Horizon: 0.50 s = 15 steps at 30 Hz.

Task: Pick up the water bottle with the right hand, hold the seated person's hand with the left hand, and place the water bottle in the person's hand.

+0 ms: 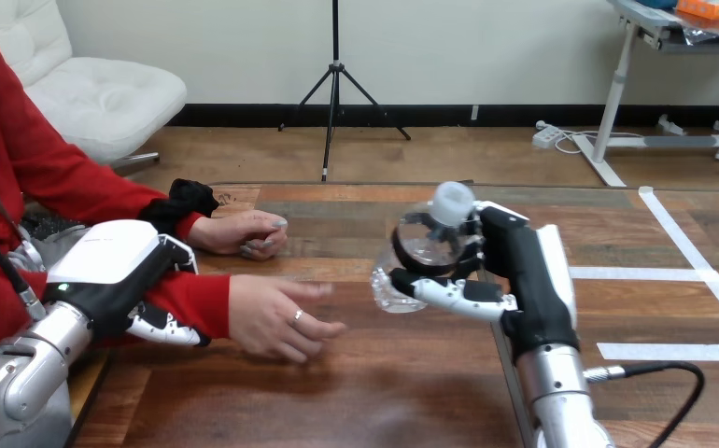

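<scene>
Fingers (449,297) of the right hand (514,271) are clamping the water bottle (426,245), cap tilting toward one o'clock; the person's nearer hand (276,317) is lying at eight o'clock from it, left hand (118,271) clasping its wrist.

Head camera looks forward and down across the near wooden table (412,392)

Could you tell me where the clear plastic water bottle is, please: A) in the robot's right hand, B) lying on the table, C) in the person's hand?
A: the right hand has its fingers curled round the clear plastic water bottle, raised above the wooden table.
</scene>
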Motion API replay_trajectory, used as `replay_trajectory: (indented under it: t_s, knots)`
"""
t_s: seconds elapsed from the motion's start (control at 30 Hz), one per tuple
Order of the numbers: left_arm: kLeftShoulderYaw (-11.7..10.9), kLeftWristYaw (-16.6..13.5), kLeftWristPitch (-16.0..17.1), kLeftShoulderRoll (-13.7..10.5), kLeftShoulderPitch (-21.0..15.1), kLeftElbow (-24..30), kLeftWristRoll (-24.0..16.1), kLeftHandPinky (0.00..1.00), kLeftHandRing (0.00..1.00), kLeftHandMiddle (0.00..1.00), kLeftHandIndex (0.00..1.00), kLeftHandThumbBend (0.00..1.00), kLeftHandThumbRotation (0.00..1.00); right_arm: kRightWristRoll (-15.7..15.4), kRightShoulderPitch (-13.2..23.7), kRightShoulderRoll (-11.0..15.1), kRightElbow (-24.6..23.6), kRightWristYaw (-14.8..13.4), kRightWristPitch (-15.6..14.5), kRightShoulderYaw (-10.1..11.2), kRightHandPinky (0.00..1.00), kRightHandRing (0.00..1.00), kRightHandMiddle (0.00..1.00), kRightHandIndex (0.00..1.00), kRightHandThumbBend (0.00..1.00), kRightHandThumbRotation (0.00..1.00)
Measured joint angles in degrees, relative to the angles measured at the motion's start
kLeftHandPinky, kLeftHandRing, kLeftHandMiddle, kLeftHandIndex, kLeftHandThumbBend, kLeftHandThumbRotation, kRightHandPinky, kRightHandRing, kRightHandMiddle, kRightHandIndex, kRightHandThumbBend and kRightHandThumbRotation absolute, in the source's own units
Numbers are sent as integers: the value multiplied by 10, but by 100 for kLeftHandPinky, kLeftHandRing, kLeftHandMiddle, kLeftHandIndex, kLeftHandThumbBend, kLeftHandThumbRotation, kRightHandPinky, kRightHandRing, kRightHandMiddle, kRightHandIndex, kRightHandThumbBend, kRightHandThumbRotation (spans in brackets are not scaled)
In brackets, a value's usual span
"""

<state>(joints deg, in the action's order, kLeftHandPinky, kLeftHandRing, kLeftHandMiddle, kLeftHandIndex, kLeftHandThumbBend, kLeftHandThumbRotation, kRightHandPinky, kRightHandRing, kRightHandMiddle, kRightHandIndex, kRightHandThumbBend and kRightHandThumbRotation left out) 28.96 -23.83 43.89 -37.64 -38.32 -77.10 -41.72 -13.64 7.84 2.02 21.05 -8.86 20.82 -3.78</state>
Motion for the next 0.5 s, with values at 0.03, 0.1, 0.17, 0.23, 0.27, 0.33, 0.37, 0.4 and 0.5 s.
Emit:
replay_trajectory:
  t_s: [0.03,0.1,0.17,0.23,0.27,0.33,0.37,0.4,0.5]
  knots:
    - [0,-1,2,0,0,0,0,26,34,43,45,72,29,0,1,0,2,0,2,-1,33,38,55,53,84,0]
    - [0,-4,6,0,0,1,-1,27,34,43,45,72,28,-1,4,-1,7,-1,6,-4,33,38,55,53,84,0]
    - [0,-7,11,0,0,2,-2,27,34,43,45,72,27,-3,6,-2,11,-2,9,-6,33,38,54,53,84,0]
    - [0,-11,17,0,0,4,-3,27,34,43,45,72,26,-5,9,-3,16,-3,14,-8,33,38,54,53,84,0]
    - [0,-12,20,0,0,4,-3,27,34,43,45,72,26,-5,10,-3,18,-3,15,-9,33,38,54,53,84,0]
    - [0,-17,25,0,0,6,-4,27,35,43,45,72,26,-7,12,-5,22,-5,16,-11,33,39,54,53,85,0]
    - [0,-18,27,0,0,7,-5,27,35,43,45,72,26,-7,13,-5,24,-6,17,-11,33,39,54,53,85,0]
    - [0,-21,29,0,0,8,-6,27,35,43,45,72,26,-8,14,-5,26,-6,18,-12,33,39,54,53,85,0]
    - [0,-26,34,0,0,11,-9,27,35,43,45,73,25,-8,17,-7,32,-9,21,-13,33,39,55,53,85,0]
